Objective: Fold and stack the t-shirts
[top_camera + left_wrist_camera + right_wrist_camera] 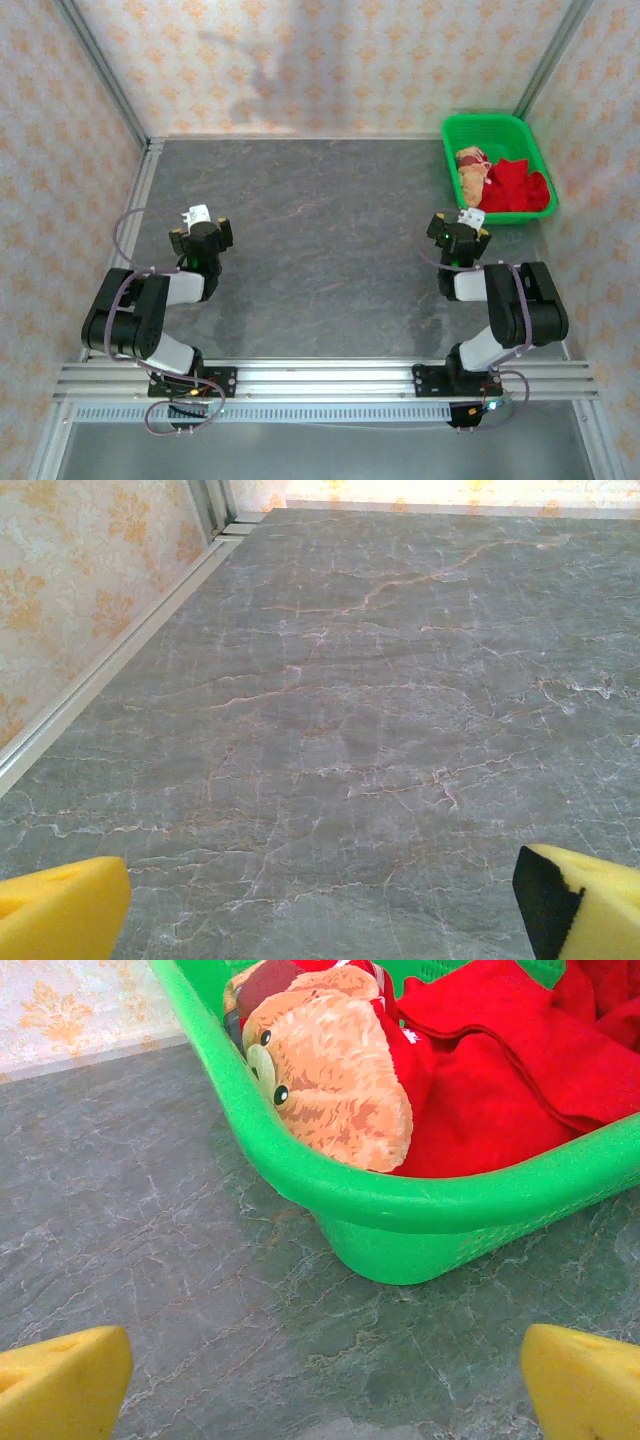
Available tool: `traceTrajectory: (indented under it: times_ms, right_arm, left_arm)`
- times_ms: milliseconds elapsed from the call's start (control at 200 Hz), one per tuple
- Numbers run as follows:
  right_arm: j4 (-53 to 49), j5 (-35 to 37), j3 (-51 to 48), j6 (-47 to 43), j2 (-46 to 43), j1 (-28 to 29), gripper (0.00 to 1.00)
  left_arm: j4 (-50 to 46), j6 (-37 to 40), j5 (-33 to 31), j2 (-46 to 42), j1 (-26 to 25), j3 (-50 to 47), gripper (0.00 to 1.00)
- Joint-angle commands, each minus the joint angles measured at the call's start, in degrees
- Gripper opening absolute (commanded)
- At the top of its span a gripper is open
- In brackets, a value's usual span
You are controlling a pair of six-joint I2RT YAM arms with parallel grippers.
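Note:
A bright red t-shirt (510,185) with a brown teddy-bear print lies crumpled in the green basket (456,137) at the back right of the table. From the right wrist, the bear print and red cloth of the t-shirt (480,1090) bulge above the basket rim (420,1200). My right gripper (325,1385) hovers open over bare table just short of the basket's near corner, yellow pads (60,1380) far apart. In the overhead view that right gripper (466,220) sits below the basket. My left gripper (196,218) is open on the left side; seen from its own wrist, the left gripper (320,910) has nothing between its fingers.
The dark marbled table (320,240) stretches between the two arms. Patterned walls close it in behind and at both sides, and a metal rail (110,665) runs along the left edge. An aluminium frame (320,380) carries both arm bases at the front.

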Motion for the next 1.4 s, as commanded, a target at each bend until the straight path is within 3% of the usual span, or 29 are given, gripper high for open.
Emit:
traceTrajectory:
  times_ms: [0, 896, 941, 1051, 1256, 1396]
  right_arm:
    - [1.88, -0.59, -0.23, 0.29, 0.14, 0.29, 0.99]
    - [2.55, -1.34, -0.96, -0.14, -1.55, 0.26, 0.99]
    - [-1.93, -1.57, -0.80, -0.49, -5.85, 0.50, 0.99]
    - [-23.05, -0.80, 2.90, 2.02, -18.31, 0.69, 1.00]
    - [-48.28, -7.40, 4.58, 8.17, -42.70, 0.70, 0.98]
    - [-67.34, -13.50, 12.36, 13.91, -50.33, 0.70, 0.99]
  left_arm:
    - [1.73, -0.24, -1.58, -0.93, 0.34, 0.22, 1.00]
    - [1.97, 0.34, -0.23, -1.49, 0.29, 0.10, 1.00]
    - [-2.11, 2.15, 2.43, -3.63, -0.02, 1.64, 1.00]
    - [-28.21, -0.76, 0.29, -9.09, -0.43, 13.85, 1.00]
    - [-41.74, -5.82, 1.06, -21.67, -3.19, 19.01, 1.00]
    - [-57.68, -12.97, 4.06, -26.93, -4.03, 26.42, 1.00]
